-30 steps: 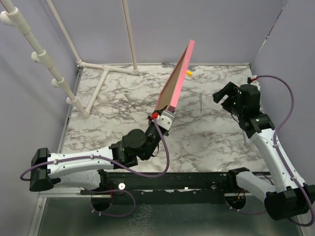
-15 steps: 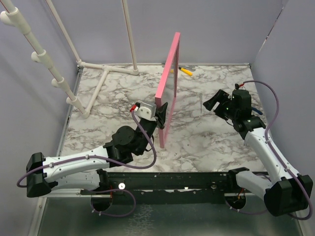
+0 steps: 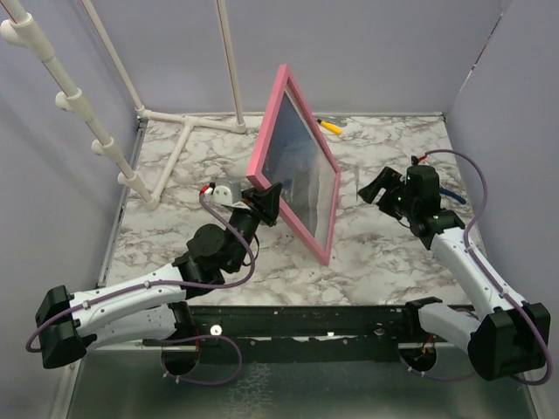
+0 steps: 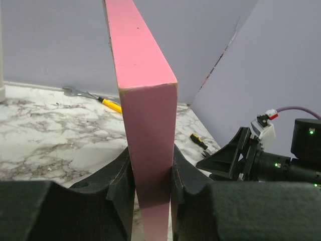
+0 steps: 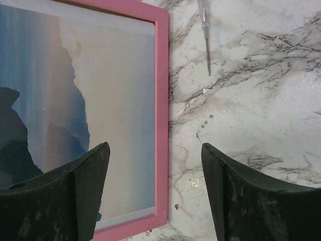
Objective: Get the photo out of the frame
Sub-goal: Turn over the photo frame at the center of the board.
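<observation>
1. the frame (image 3: 266, 124) has swung round since a second ago. then it stood edge-on to the top camera, and now its front faces the right side of the picture. the right hand (image 3: 384, 187) has come down a little and slightly to the left.
2. the left hand (image 3: 268, 200), just left of centre, is clamped on the frame's pink edge. in its wrist view both pads press the flanks of that edge.
3. the frame is held tilted in mid-picture, lower corner down near the tabletop (image 3: 384, 257). i can't tell whether it touches.
4. the photo (image 5: 105, 85) is still inside the frame, with lake and mountains filling the upper left of the right wrist view.
5. the right hand has its fingers spread wide and holds nothing. it's close to the frame's front but apart from it.
6. my read is that the frame is being presented and removal hasn't begun.
7. next, the right hand likely needs a purchase on the print or the backing. the left must keep its pinch firm, or the frame could twist away.
</observation>
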Controlling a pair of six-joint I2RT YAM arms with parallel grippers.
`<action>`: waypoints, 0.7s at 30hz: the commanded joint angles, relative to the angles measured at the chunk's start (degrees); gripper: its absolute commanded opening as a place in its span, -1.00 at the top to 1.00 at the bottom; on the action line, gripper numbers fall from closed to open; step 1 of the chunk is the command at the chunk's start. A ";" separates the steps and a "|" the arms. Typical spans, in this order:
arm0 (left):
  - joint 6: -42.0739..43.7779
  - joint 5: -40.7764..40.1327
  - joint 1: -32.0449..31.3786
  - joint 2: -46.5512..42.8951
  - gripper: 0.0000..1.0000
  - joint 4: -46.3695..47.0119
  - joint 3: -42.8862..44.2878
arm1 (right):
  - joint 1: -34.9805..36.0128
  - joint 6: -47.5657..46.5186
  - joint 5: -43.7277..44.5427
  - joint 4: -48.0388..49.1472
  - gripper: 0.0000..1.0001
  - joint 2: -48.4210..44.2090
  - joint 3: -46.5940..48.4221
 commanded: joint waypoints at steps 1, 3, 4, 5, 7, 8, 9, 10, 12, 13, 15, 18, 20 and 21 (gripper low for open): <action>-8.41 2.15 1.57 -5.28 1.00 1.39 -5.27 | -0.31 -1.59 -0.86 1.65 -0.53 0.55 -2.05; -10.66 1.40 2.20 -8.11 1.00 1.71 -8.57 | -0.31 -2.05 -0.78 1.74 -0.53 0.56 -2.89; -11.71 1.12 2.36 -9.56 1.00 1.96 -10.49 | -0.32 -2.36 -0.70 1.72 -0.52 0.45 -3.40; -12.71 0.96 2.49 -11.03 1.00 2.19 -12.11 | -0.31 -2.69 -0.86 1.89 -0.52 0.32 -4.05; -13.72 1.06 2.59 -13.32 1.00 2.02 -14.87 | -0.39 -3.12 -1.93 2.90 -0.51 -0.10 -5.64; -14.35 0.71 2.59 -14.46 1.00 1.23 -15.85 | -0.46 -3.34 -2.83 3.59 -0.52 -0.21 -6.52; -15.04 0.16 2.64 -15.67 1.00 0.46 -16.83 | -0.60 -3.37 -3.94 4.29 -0.50 -0.35 -7.29; -15.63 -0.48 2.66 -16.96 1.00 -0.17 -17.91 | -0.84 -3.21 -5.11 5.08 -0.48 -0.40 -8.07; -16.51 -1.68 2.68 -19.69 1.00 -1.36 -20.09 | -1.43 -2.73 -7.37 6.30 -0.42 -0.13 -9.46; -16.94 -2.27 2.68 -21.23 1.00 -2.20 -20.91 | -1.82 -2.55 -8.75 7.17 -0.39 0.16 -10.19; -17.77 -3.48 2.68 -23.89 1.00 -3.75 -22.57 | -3.39 -1.88 -13.38 9.59 -0.33 1.25 -12.09; -19.52 -4.48 2.80 -27.73 1.00 -4.05 -25.77 | -5.64 -0.37 -22.19 15.38 -0.30 3.58 -15.40; -20.48 -5.09 2.77 -29.76 1.00 -3.67 -27.50 | -6.09 0.87 -26.38 20.67 -0.29 5.13 -17.42; -20.82 -5.33 2.77 -30.71 1.00 -3.67 -28.25 | -6.10 1.09 -27.77 22.23 -0.29 6.06 -18.03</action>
